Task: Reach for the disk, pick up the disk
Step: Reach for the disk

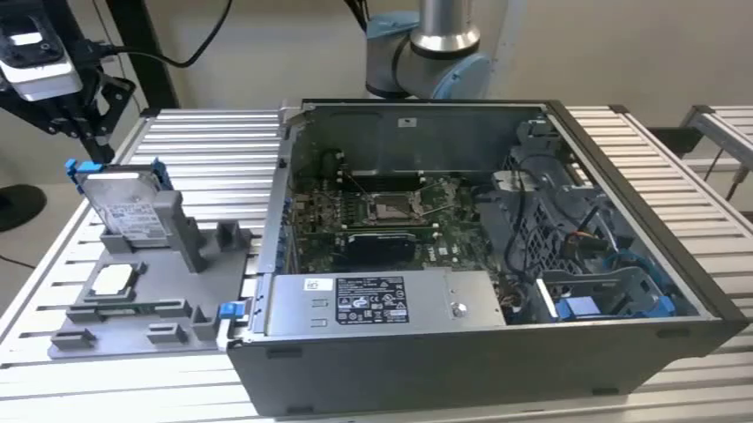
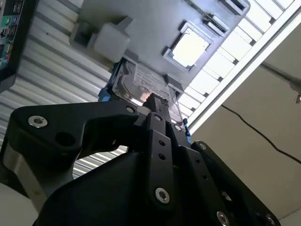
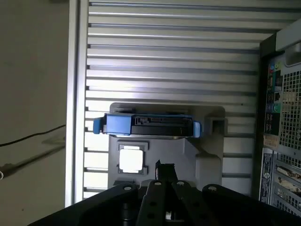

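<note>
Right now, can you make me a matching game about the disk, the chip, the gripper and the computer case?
1 disk
2 chip
3 gripper
4 computer case

A open, insides showing
B lying flat on the grey holder
C standing on edge in the holder
D in the air above the disk

Pairs: 1-C, 2-B, 3-D, 4-A.

Beige wall (image 1: pixel 259 44) behind; slatted aluminium table (image 1: pixel 200 150).
</note>
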Tool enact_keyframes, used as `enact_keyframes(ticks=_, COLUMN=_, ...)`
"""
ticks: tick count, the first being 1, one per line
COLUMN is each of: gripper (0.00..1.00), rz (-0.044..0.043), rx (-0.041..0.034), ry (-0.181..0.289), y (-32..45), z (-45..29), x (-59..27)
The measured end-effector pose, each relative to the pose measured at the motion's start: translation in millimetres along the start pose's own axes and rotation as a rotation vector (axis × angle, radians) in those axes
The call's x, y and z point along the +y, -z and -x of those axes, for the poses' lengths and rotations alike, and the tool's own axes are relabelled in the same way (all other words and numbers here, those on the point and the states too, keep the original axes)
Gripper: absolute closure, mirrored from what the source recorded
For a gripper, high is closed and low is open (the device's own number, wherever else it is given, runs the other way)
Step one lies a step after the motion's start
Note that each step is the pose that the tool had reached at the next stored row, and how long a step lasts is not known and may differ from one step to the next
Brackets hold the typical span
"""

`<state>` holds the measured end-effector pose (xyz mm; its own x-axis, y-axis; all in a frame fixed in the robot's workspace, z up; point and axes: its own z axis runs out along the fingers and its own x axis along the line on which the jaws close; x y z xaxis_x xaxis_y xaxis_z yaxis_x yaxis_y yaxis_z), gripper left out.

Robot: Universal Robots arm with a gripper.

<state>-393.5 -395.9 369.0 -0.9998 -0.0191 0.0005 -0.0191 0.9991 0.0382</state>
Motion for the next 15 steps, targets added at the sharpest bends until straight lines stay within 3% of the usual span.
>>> enact_keyframes(ticks=11, gripper=1.0, rz=0.0, rx=-0.0001, ry=0.0, y=-1.0, z=0.2, x=26.3)
enact_keyframes(ticks=15, gripper=1.0, rz=0.0, rx=0.0, ry=-0.001, y=-1.3, z=-8.4, x=31.5)
